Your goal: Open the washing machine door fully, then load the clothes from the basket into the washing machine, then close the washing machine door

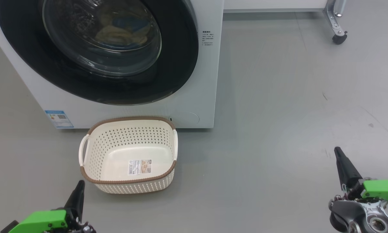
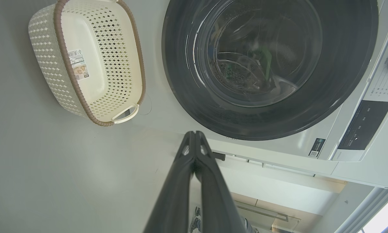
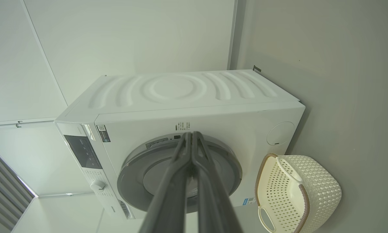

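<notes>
Left claw (image 1: 80, 187) and right claw (image 1: 339, 156) both pinched shut, holding nothing; door (image 1: 35, 61) closed flush on washer (image 1: 202, 81), yellow and blue clothes (image 1: 122, 32) behind its glass, basket (image 1: 132, 187) empty on floor (image 1: 278, 129) just before washer, left claw by its near corner.

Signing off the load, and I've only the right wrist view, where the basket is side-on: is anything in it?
Observer: No. The head view looks straight into the basket: a bare bottom with just its label.
Operator: And the clothes, are they loaded?
Observer: Yes. Through the door the head view shows the yellow and blue clothes lying inside.
Operator: Left gripper holding anything?
Observer: No. The left gripper is shut on nothing, its fingers pressed together in its own wrist view.
</notes>
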Controlling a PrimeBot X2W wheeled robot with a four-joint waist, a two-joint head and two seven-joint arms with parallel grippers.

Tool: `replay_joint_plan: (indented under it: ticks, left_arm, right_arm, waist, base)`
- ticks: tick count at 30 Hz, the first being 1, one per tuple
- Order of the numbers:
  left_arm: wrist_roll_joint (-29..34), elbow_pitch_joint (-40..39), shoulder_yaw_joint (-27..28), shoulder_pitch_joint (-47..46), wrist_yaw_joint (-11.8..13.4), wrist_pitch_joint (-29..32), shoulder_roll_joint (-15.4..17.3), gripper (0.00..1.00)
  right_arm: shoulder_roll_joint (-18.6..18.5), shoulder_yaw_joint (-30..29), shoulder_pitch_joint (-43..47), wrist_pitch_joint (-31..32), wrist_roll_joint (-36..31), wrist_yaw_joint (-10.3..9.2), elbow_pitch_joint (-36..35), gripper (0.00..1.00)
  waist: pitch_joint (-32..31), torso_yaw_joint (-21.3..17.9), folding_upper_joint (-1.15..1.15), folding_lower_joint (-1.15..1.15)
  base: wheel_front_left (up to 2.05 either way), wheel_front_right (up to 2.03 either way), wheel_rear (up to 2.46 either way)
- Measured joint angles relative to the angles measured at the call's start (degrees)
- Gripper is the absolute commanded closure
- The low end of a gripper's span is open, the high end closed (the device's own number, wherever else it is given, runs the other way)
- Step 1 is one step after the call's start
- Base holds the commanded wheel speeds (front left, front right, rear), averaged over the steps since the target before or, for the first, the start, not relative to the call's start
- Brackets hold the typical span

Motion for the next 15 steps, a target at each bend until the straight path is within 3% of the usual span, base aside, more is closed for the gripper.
replay_joint_plan:
  ticks: [15]
  left_arm:
    - [0.00,0.00,0.00,0.00,-0.01,0.00,0.00,1.00]
  right_arm:
    - [0.01,-0.27,0.00,0.19,-0.09,0.00,0.00,1.00]
  waist:
    - [0.00,0.00,0.00,0.00]
  base:
    - [0.00,0.00,0.00]
